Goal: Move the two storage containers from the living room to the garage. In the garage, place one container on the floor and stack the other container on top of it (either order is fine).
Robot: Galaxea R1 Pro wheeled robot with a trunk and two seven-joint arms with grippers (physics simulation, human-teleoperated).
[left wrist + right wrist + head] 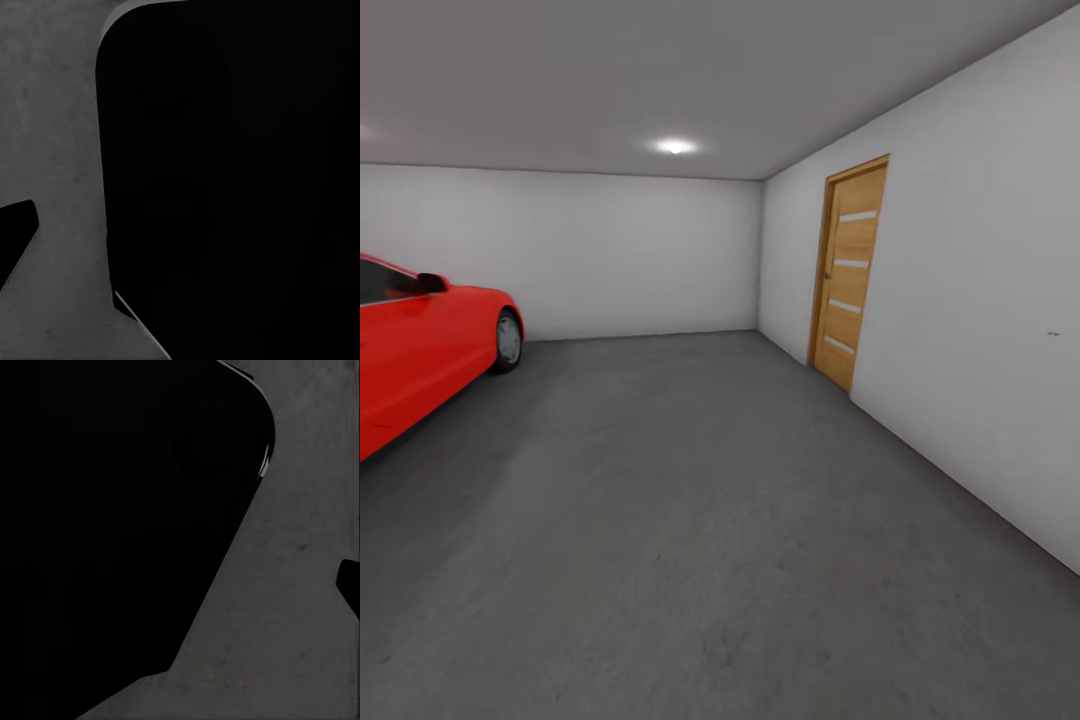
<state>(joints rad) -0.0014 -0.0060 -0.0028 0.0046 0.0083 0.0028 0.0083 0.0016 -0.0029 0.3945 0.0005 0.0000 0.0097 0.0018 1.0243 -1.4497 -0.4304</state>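
Observation:
I am in the garage, with plain grey-white walls (pixel 630 250) around me. Its dark grey floor (pixel 690 520) stretches ahead, bare and mottled. The two storage containers are out of view, and so is the living room. In the left wrist view a large black rounded body (pixel 240 180) hangs over the grey floor (pixel 52 127), with a dark tip (pixel 15 240) at the picture's edge. The right wrist view has a similar black mass (pixel 112 525) above the floor (pixel 285 622) and a small dark tip (pixel 349 589) at its edge. Whether either gripper is open or shut is not readable.
A red car (pixel 420 350) is parked at the left, its nose toward the far wall. On the right wall stands a shut wooden door (pixel 850 285) with pale horizontal strips. A ceiling lamp (pixel 675 146) glows overhead. Open floor lies between the car and the right wall.

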